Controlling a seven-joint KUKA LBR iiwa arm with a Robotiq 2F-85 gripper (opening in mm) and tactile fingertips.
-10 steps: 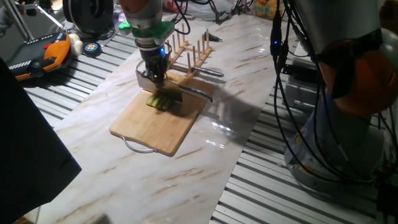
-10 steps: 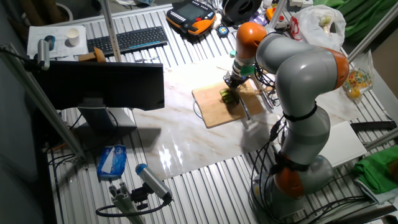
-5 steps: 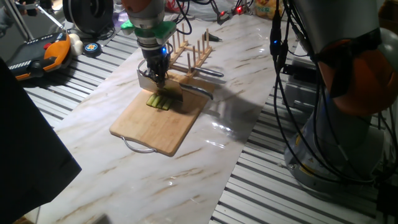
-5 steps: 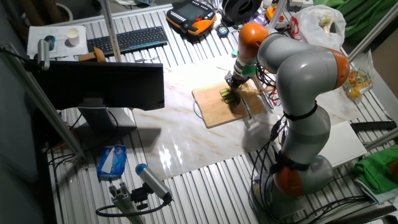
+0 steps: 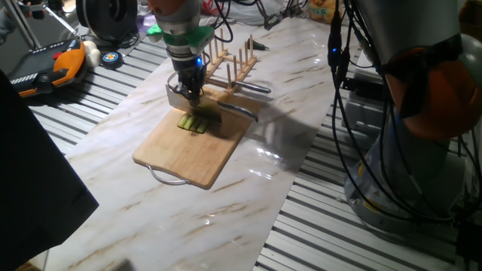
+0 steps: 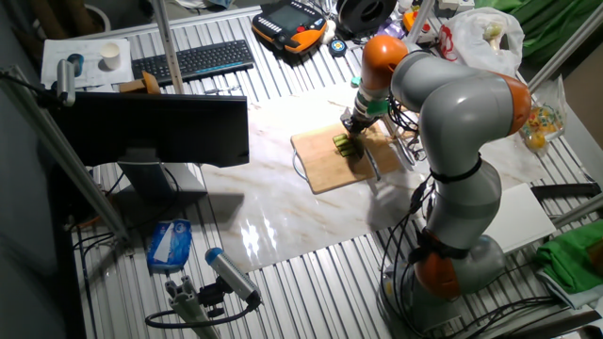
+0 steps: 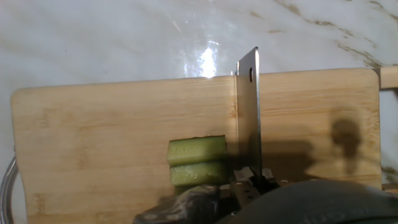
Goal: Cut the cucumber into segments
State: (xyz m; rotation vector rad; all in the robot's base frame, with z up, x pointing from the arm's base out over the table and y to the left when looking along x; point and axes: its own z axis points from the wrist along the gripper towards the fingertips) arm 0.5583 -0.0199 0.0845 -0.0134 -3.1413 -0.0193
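A: One fixed view: cucumber (image 5: 194,123) lies as sticks on the cutting board (image 5: 192,147), under our gripper (image 5: 191,95). We count several pieces.

B: Other fixed view: same cluster, too small to judge cuts.

A: Hand view: knife (image 7: 249,118) stands edge-down just beside the sticks. We seem clenched on the top of its blade; fingers are hidden.
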